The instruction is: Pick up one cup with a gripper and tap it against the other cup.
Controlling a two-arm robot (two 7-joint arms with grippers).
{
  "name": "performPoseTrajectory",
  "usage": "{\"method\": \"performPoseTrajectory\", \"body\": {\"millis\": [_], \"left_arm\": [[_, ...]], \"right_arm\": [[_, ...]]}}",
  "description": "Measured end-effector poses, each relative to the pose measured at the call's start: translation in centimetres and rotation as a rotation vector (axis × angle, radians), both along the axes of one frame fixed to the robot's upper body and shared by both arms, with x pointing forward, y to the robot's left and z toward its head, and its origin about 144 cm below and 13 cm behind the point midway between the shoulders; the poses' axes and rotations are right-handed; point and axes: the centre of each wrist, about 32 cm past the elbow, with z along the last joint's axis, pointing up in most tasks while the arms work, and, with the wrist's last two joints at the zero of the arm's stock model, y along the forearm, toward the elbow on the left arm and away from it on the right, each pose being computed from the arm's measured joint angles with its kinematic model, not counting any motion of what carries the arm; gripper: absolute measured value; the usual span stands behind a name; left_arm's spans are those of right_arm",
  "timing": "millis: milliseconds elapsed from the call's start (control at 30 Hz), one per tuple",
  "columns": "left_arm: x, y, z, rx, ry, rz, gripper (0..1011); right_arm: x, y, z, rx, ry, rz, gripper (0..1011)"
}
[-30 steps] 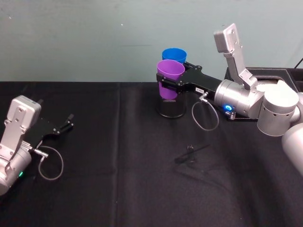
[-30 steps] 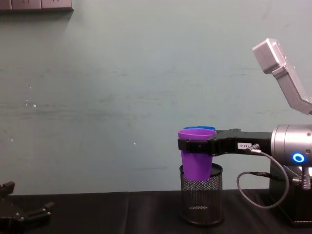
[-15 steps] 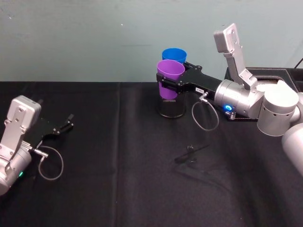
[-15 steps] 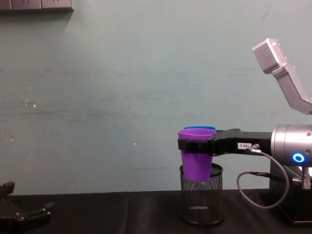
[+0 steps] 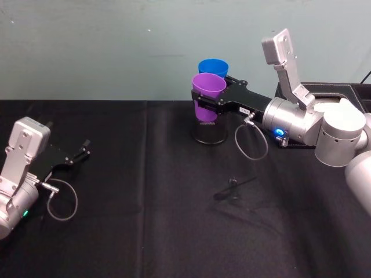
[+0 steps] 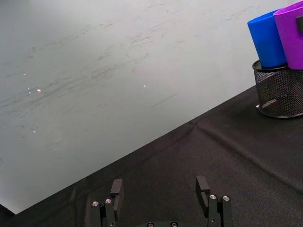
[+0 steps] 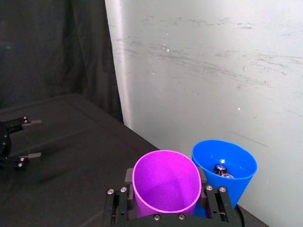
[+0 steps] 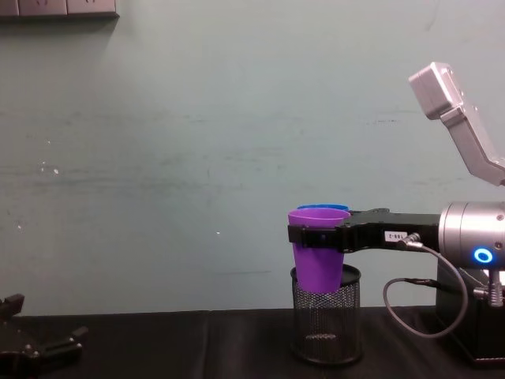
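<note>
— What sits nearest me?
— My left arm lies low along the worktop's [image 5: 145, 231] left edge. The left hand [image 5: 87, 148] is spread wide, holding nothing and aimed toward the middle.

— And the arm doing the work?
— My right arm reaches in from the right edge toward the middle of the far edge, forearm level above the cloth. The right hand [image 8: 304, 235] pinches the purple cup [image 5: 208, 90] just under its rim, clamped from both sides. The cup is upright and lifted.

— Where is its base?
— Level with the rim of the black mesh holder [image 8: 325, 324]. I cannot tell whether it dips inside.

— And the blue cup?
— The blue cup [image 5: 213, 66] stands on top of that holder, just behind the purple one, rims side by side. I cannot tell whether they touch.
</note>
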Motion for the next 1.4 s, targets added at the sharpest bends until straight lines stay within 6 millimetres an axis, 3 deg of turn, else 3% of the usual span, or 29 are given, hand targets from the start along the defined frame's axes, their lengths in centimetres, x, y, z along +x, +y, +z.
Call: {"method": "performPoseTrajectory", "body": {"millis": [1400], "left_arm": [[0.0,0.0,0.0,0.0,0.0,0.0,1000]], "right_arm": [[0.0,0.0,0.0,0.0,0.0,0.0,738]]}}
